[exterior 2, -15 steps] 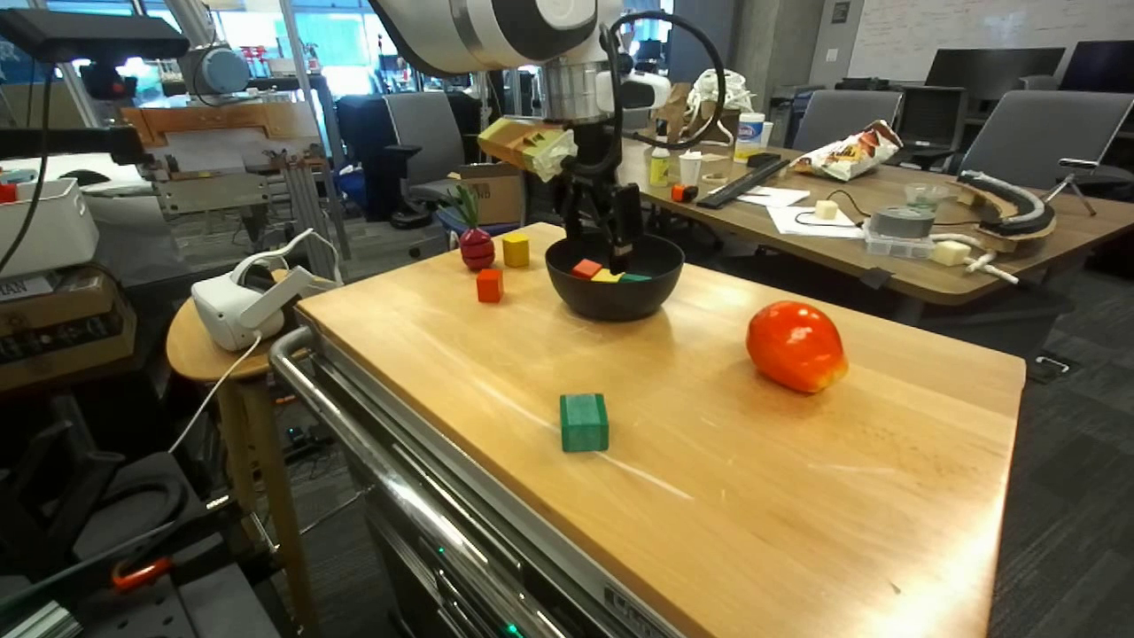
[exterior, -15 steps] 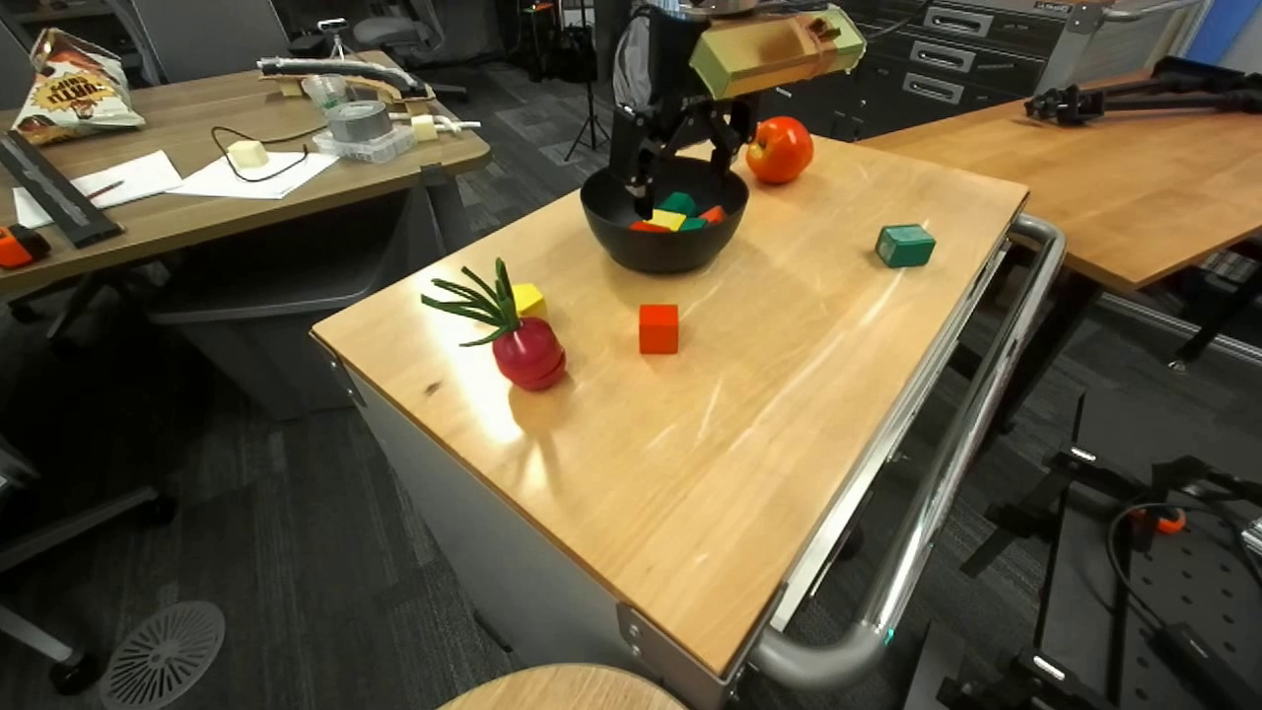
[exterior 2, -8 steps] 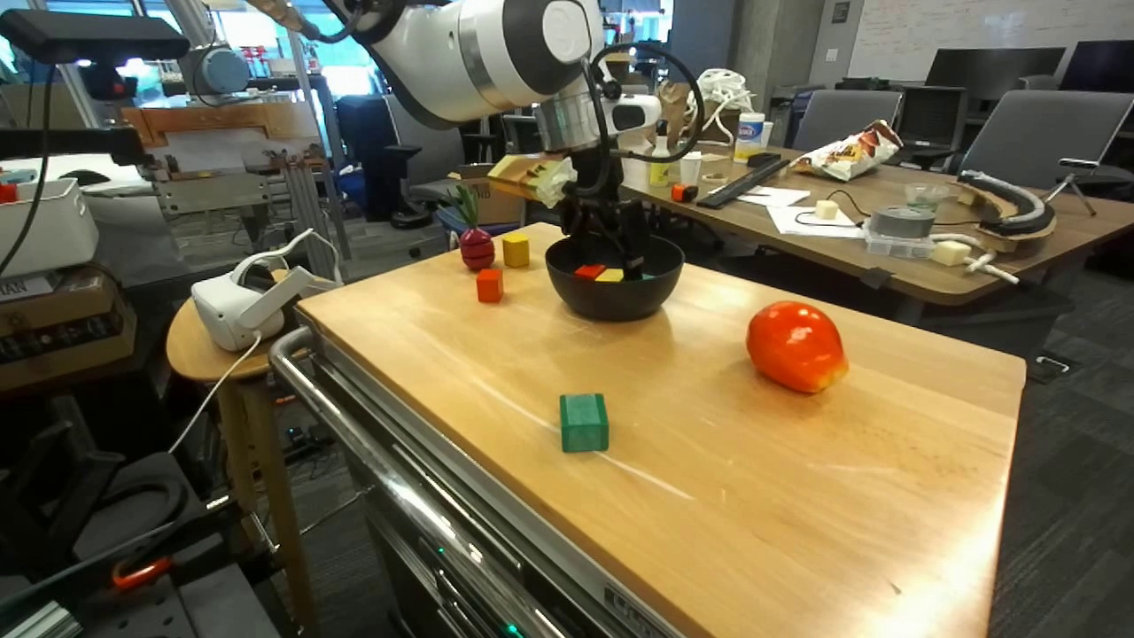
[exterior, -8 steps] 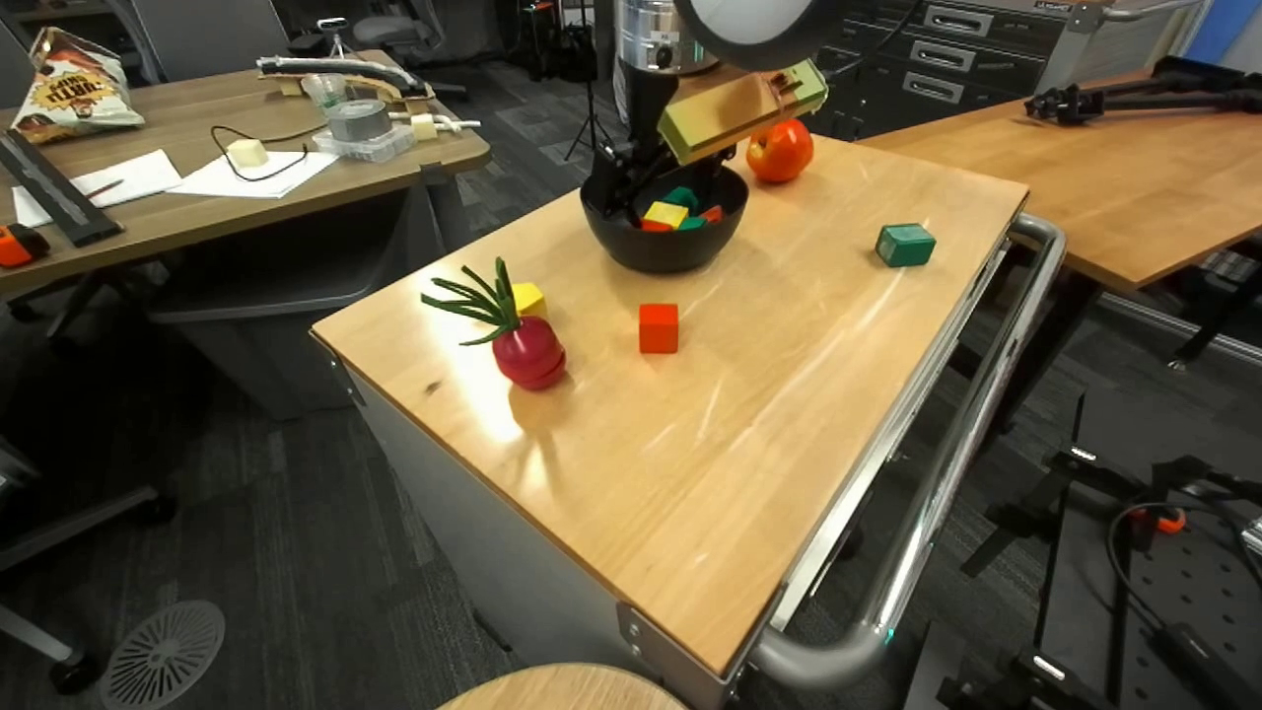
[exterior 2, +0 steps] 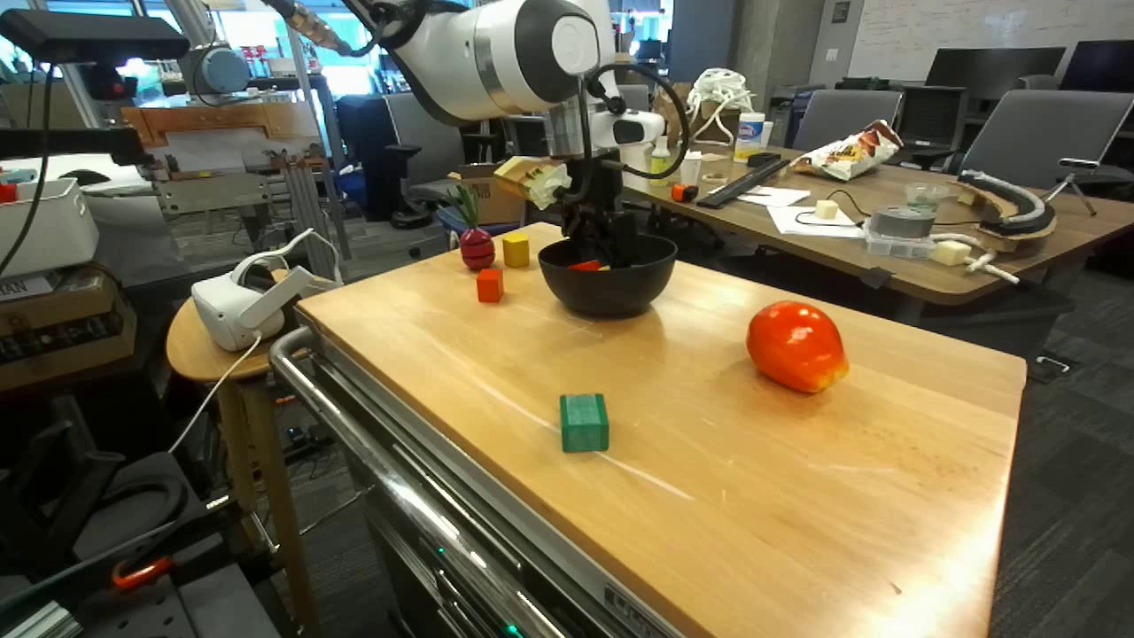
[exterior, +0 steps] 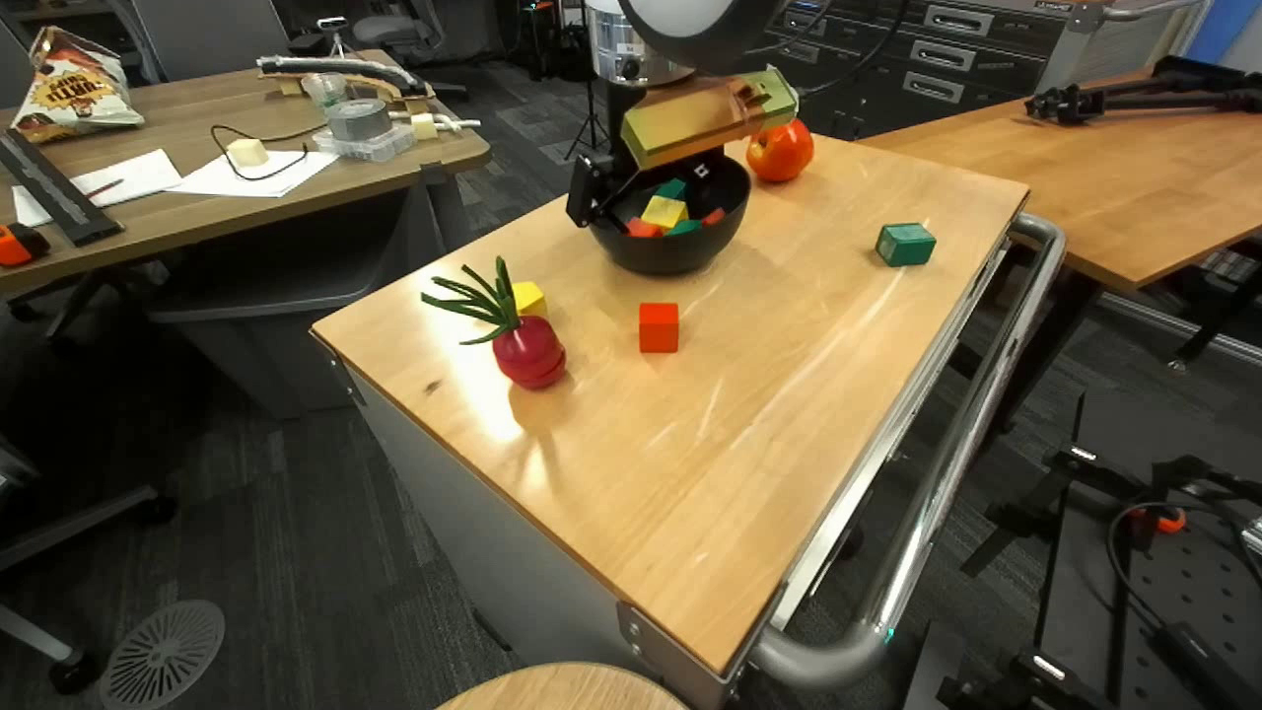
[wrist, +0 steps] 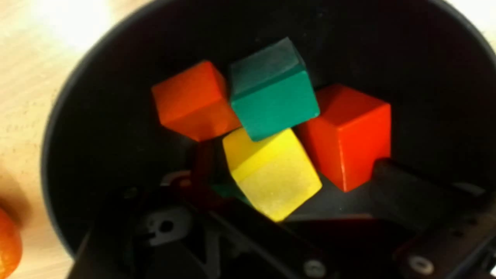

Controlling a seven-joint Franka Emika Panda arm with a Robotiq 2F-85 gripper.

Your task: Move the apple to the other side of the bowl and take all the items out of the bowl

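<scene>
Gaping wide, holding nothing, the hand (wrist: 292,170) could tip the bowl (exterior: 675,255) and spill its blocks (wrist: 271,120) if one finger (exterior: 584,187) shoves the rim (wrist: 45,159); the apple (exterior 2: 796,346) stands right of the bowl.

Wooden tabletop (exterior 2: 709,478), bowl (exterior 2: 607,291), apple (exterior 2: 796,346), blocks (exterior 2: 585,424), leafy piece (exterior: 529,352)

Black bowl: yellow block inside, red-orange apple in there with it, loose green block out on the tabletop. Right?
One thing off: the apple is not in the bowl. Both exterior views show it outside, resting on the tabletop. The rest holds: yellow block inside, loose green block on the tabletop.
</scene>
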